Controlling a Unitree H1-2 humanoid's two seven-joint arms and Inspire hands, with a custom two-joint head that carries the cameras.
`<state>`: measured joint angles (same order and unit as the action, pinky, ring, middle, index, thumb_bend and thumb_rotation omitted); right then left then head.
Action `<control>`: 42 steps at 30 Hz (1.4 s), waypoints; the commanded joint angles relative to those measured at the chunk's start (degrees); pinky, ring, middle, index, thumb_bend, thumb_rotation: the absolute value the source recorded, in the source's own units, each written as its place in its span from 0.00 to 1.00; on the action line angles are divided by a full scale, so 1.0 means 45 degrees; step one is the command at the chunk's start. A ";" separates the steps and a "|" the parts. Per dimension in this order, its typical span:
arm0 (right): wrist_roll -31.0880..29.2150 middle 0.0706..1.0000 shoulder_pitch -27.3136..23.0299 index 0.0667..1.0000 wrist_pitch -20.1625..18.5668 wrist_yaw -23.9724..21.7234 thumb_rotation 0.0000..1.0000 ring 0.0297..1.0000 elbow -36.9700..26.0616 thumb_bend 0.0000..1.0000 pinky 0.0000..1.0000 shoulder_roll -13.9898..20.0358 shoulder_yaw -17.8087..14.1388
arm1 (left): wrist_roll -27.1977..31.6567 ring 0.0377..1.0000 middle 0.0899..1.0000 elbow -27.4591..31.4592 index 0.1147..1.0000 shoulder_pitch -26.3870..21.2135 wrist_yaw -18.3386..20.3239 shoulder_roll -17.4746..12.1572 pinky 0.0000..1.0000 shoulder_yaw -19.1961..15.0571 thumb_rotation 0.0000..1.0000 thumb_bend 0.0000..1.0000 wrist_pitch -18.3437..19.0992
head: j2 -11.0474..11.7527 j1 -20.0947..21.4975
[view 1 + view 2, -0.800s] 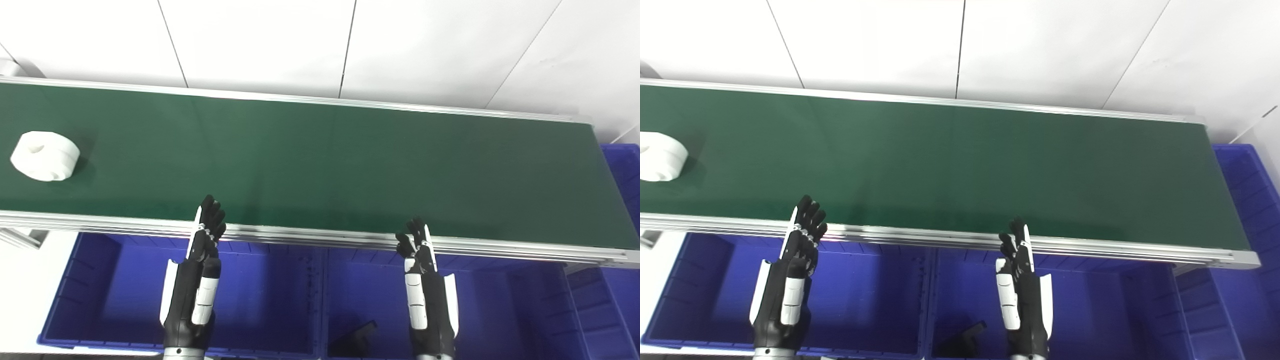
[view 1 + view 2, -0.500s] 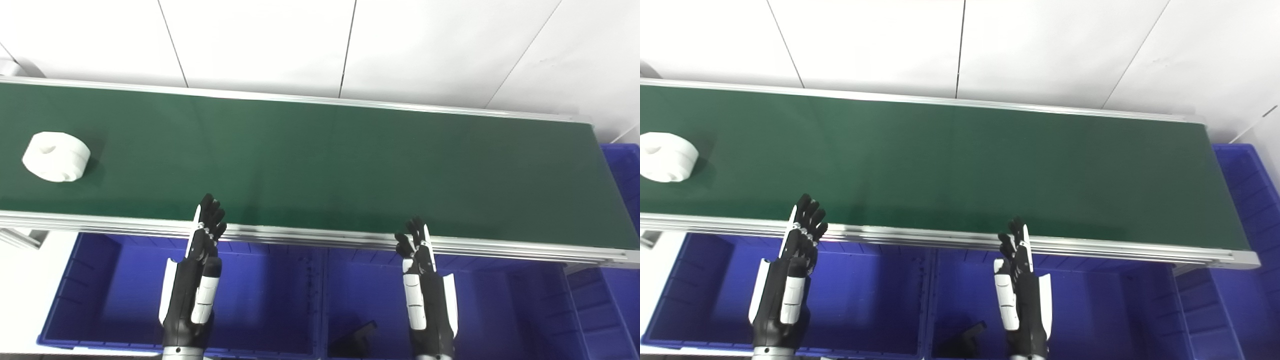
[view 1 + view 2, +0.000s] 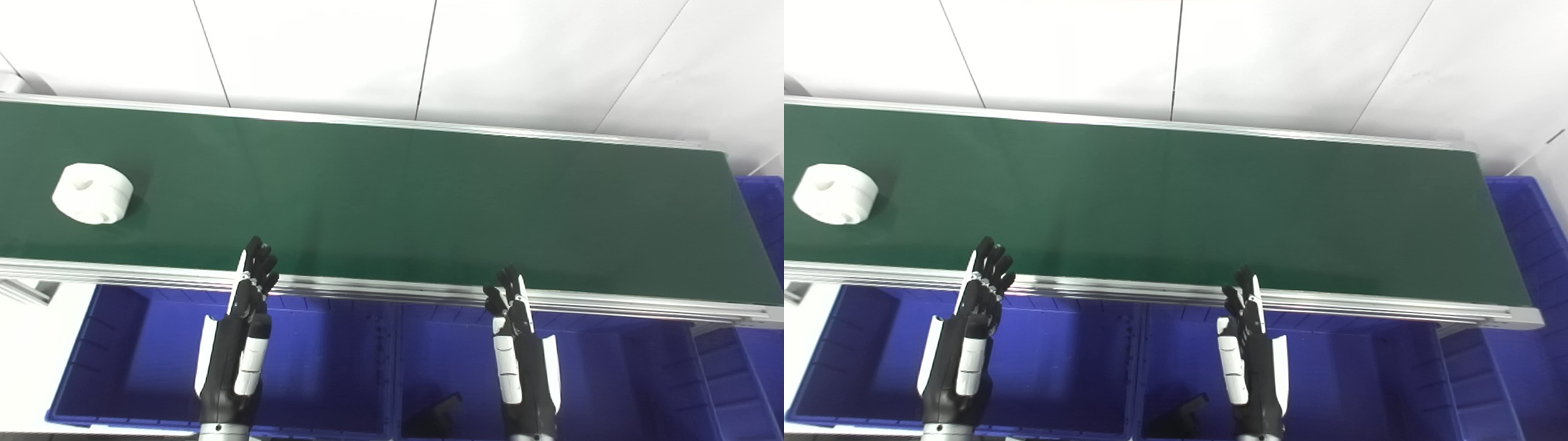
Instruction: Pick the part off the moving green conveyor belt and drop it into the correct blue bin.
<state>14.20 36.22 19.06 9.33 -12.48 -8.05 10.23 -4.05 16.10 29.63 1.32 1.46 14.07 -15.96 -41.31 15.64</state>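
Note:
A white ring-shaped part (image 3: 92, 193) with a hole in its top lies on the green conveyor belt (image 3: 392, 196) near the left end. My left hand (image 3: 254, 277) is held upright at the belt's near rail, open and holding nothing, well to the right of the part. My right hand (image 3: 509, 297) is raised the same way farther right along the rail, open and holding nothing. Below the rail sit a left blue bin (image 3: 147, 361) and a middle blue bin (image 3: 612, 373), under my forearms.
A dark part (image 3: 436, 415) lies on the floor of the middle blue bin. Another blue bin (image 3: 765, 202) stands past the belt's right end. A white tiled wall rises behind the belt. An aluminium rail (image 3: 392, 288) edges the belt's near side.
The white part has ridden to the right along the belt, closer to my left hand. Both hands have stayed almost still at the rail.

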 commanded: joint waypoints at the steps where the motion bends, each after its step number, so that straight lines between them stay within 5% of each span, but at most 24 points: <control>1: 0.0109 0.96 0.0065 0.98 0.0073 0.0084 1.00 0.90 -0.0166 0.65 0.88 -0.0288 0.0166 | -0.0043 0.97 0.98 0.0314 0.98 0.0001 0.0028 0.0055 0.95 0.0011 0.95 0.64 -0.0117 | -0.0010 -0.0026; 32: -0.0180 0.97 0.0050 0.99 0.0264 0.0015 1.00 0.89 0.0009 0.63 0.88 -0.0203 0.0186 | -0.0055 0.96 0.98 0.0144 0.98 0.0006 0.0025 0.0059 0.94 0.0058 0.97 0.63 -0.0291 | 0.0225 -0.0252; 42: -0.0864 0.99 -0.0069 1.00 0.0468 -0.0214 1.00 0.91 0.0374 0.64 0.91 0.0363 -0.0081 | -0.0584 0.93 0.95 -0.0617 0.95 -0.0052 -0.0202 0.0457 0.88 0.0347 0.87 0.58 -0.0818 | 0.1025 -0.1967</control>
<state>10.86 35.98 19.08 8.77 -10.09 -6.70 10.14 -5.57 12.70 29.47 0.98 2.76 15.01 -16.93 -36.74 6.86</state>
